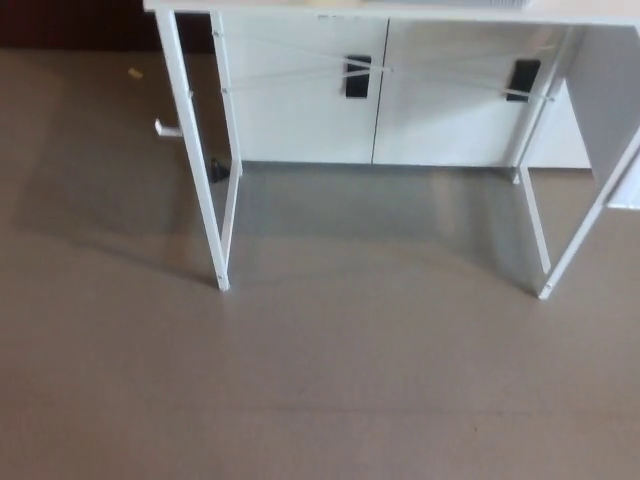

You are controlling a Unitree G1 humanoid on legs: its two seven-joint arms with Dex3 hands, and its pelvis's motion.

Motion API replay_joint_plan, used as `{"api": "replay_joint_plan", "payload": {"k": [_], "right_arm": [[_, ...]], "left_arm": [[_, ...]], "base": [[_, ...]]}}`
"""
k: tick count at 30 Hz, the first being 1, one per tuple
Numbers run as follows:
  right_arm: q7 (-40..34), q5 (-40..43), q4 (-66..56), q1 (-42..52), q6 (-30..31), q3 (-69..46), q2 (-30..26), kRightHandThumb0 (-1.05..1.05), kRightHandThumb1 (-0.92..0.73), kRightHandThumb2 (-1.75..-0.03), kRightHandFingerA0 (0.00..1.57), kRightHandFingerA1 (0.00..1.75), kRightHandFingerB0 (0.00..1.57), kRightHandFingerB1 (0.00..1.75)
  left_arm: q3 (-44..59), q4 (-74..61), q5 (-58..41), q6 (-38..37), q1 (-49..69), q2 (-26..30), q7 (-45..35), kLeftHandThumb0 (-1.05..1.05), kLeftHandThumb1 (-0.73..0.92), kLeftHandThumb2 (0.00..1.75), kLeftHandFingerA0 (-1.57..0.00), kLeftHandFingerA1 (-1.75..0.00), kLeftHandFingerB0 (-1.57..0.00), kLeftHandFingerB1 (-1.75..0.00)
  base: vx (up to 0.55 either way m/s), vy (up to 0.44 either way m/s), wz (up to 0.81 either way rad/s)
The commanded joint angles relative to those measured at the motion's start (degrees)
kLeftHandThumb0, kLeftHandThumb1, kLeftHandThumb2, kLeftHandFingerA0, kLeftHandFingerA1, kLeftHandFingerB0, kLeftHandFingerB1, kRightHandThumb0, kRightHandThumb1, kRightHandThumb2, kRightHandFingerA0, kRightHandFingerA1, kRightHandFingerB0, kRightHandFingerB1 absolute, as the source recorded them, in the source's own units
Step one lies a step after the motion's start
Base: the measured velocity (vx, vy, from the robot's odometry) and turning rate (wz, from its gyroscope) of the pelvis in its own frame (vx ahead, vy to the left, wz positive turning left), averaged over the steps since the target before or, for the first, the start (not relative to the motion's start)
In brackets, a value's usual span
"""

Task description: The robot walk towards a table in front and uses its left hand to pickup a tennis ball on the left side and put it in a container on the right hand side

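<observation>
I see white table (240,5) edge up top, legs on grey-brown floor (330,380) | white cabinet (300,120) behind | hands unseen, fingers: cannot tell

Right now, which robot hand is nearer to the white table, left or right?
Cannot tell: neither the left nor the right robot hand is in view. The white table stands ahead across the grey floor, only its front edge and legs showing.

Floor (340,390) ahead of the bench (420,12) is unobstructed. Only the bench's front edge shows, at the top of the view. Beneath it, the opening is bounded by the left legs (198,160) and right legs (585,225). A white cabinet (300,120) closes the rear.
</observation>
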Motion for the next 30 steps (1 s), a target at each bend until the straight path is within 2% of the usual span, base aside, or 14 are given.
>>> {"api": "replay_joint_plan", "payload": {"k": [1,4,6,9,14,16,18,21,22,25,28,29,30], "right_arm": [[0.3,0.3,-1.3,0.8,-0.1,-0.1,-0.7,-0.75,-0.59,-0.48,0.26,1.46,0.00,0.67],[0.4,0.3,-1.5,0.9,0.0,0.0,-0.7,-0.75,-0.59,-0.48,0.26,1.46,0.00,0.67],[0.7,1.0,-2.7,0.4,0.9,-0.4,-0.8,-0.75,-0.57,-0.47,0.20,1.40,0.00,0.61],[0.5,0.7,-3.2,0.5,0.8,-0.2,-0.9,-0.78,-0.58,-0.47,0.24,1.44,0.00,0.68],[1.4,1.7,-4.0,1.1,0.7,-0.9,-0.4,-0.73,-0.58,-0.45,0.21,1.46,0.00,0.66],[1.4,1.3,-3.9,1.1,1.0,-0.7,-0.6,-0.74,-0.55,-0.48,0.22,1.40,0.00,0.61],[1.4,1.4,-3.6,1.2,1.1,-0.7,-0.6,-0.76,-0.56,-0.48,0.26,1.43,0.00,0.67],[1.5,1.2,-3.6,2.0,1.2,-0.5,-0.8,-0.76,-0.59,-0.45,0.23,1.47,0.00,0.69],[1.0,0.8,-3.3,2.2,1.0,-0.3,-0.8,-0.75,-0.57,-0.47,0.20,1.42,0.00,0.66],[0.9,1.0,-1.6,3.3,0.0,-0.5,-0.8,-0.73,-0.57,-0.46,0.21,1.42,0.00,0.59],[1.0,1.1,-1.0,3.9,-0.3,-0.6,-0.8,-0.73,-0.57,-0.47,0.23,1.45,0.00,0.63],[1.0,1.0,-0.9,4.1,-0.7,-0.5,-0.8,-0.73,-0.56,-0.49,0.25,1.44,0.00,0.73],[1.0,0.9,-0.9,4.4,-1.0,-0.4,-0.8,-0.73,-0.56,-0.49,0.25,1.44,0.00,0.73]], "left_arm": [[-0.1,0.2,-0.1,-2.0,0.4,0.3,0.1,-0.05,0.53,0.55,-0.58,-0.42,-0.42,-0.36],[-0.1,0.2,-0.1,-2.1,0.4,0.3,0.1,-0.05,0.53,0.55,-0.58,-0.42,-0.42,-0.36],[-0.3,1.2,0.0,-2.1,-1.0,0.4,0.3,-0.06,0.53,0.55,-0.58,-0.42,-0.42,-0.36],[-0.3,0.6,-0.1,-2.1,-1.1,0.3,0.3,-0.05,0.53,0.55,-0.59,-0.43,-0.42,-0.37],[-0.7,1.0,0.5,-1.8,-1.1,0.7,0.6,-0.05,0.53,0.55,-0.61,-0.43,-0.43,-0.37],[-0.5,0.8,-0.1,-2.0,-0.9,0.5,0.0,-0.04,0.54,0.55,-0.60,-0.43,-0.42,-0.37],[-0.5,0.2,-0.1,-1.8,-0.4,0.2,0.6,-0.04,0.53,0.55,-0.61,-0.43,-0.44,-0.37],[-0.9,0.0,0.2,-1.8,0.5,0.1,1.2,-0.04,0.53,0.55,-0.61,-0.43,-0.44,-0.37],[-0.9,-0.1,0.2,-1.9,0.8,0.1,0.9,-0.05,0.54,0.55,-0.60,-0.43,-0.43,-0.37],[-1.5,0.1,0.5,-2.7,2.5,0.2,0.1,-0.08,0.53,0.55,-0.59,-0.42,-0.42,-0.37],[-1.5,0.1,0.2,-1.8,2.9,0.0,0.3,-0.07,0.53,0.55,-0.62,-0.43,-0.43,-0.37],[-1.7,0.9,0.5,-1.8,2.7,0.1,0.8,-0.05,0.53,0.55,-0.62,-0.43,-0.43,-0.37],[-1.8,1.8,0.7,-2.1,2.3,0.2,1.1,-0.05,0.53,0.55,-0.62,-0.43,-0.43,-0.37]], "base": [[0.32,-0.198,0.48],[0.24,-0.164,0.14],[0.24,-0.090,-0.02],[0.27,0.000,-0.13],[0.35,0.132,-0.15],[0.38,0.192,-0.23],[0.36,0.205,-0.15],[0.32,0.151,0.05],[0.30,0.090,0.07],[0.32,0.032,0.11],[0.33,-0.064,0.13],[0.42,-0.108,0.22],[0.54,0.023,-0.49]]}}
